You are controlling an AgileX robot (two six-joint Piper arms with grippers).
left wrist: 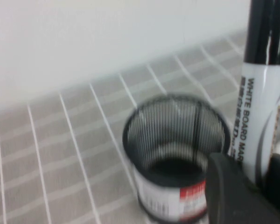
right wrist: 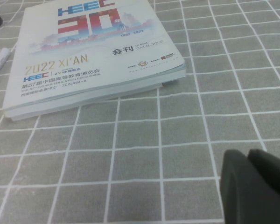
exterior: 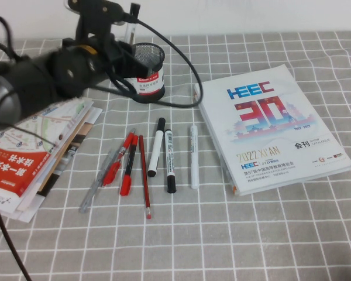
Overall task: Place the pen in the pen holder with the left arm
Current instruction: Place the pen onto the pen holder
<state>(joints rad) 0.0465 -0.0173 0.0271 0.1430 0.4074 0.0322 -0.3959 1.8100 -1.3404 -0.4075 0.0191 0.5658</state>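
Nearest the robot, the grey cloth with a white grid (exterior: 234, 234) lies bare; the right gripper (right wrist: 254, 184) is out of the high view and, by its wrist camera, hangs low over the cloth near the catalogue's near corner, its two dark finger tips close together with nothing between them. Mid-table, a row of loose items: a red pencil (exterior: 144, 177), red pens (exterior: 124, 163), a shorter white marker with black cap (exterior: 155, 147), another white black-ended marker (exterior: 170, 160), and a slim white pen (exterior: 193, 157). A stack of folded maps and leaflets (exterior: 29, 158) sits on the left; a white HEEC show catalogue (exterior: 269, 126) on the right. Further back, the black left arm (exterior: 41, 76) reaches over to the far left, and the left gripper (exterior: 124, 26) is clamped on the thick white-barrelled whiteboard marker with black cap (left wrist: 261, 93), held roughly upright, raised above the table. The black wire-mesh cylindrical pen holder with white and red label (exterior: 146, 73) stands just right of the gripper, upright, apparently empty inside. Judgement: transport is nearly done, insertion is pending. The wrist view shows the marker offset beside the cup, not over the mouth. Centre the lower end over the opening first, keep the barrel vertical, lower until the tip is inside the rim, then release; touching the light mesh wall risks tipping it.
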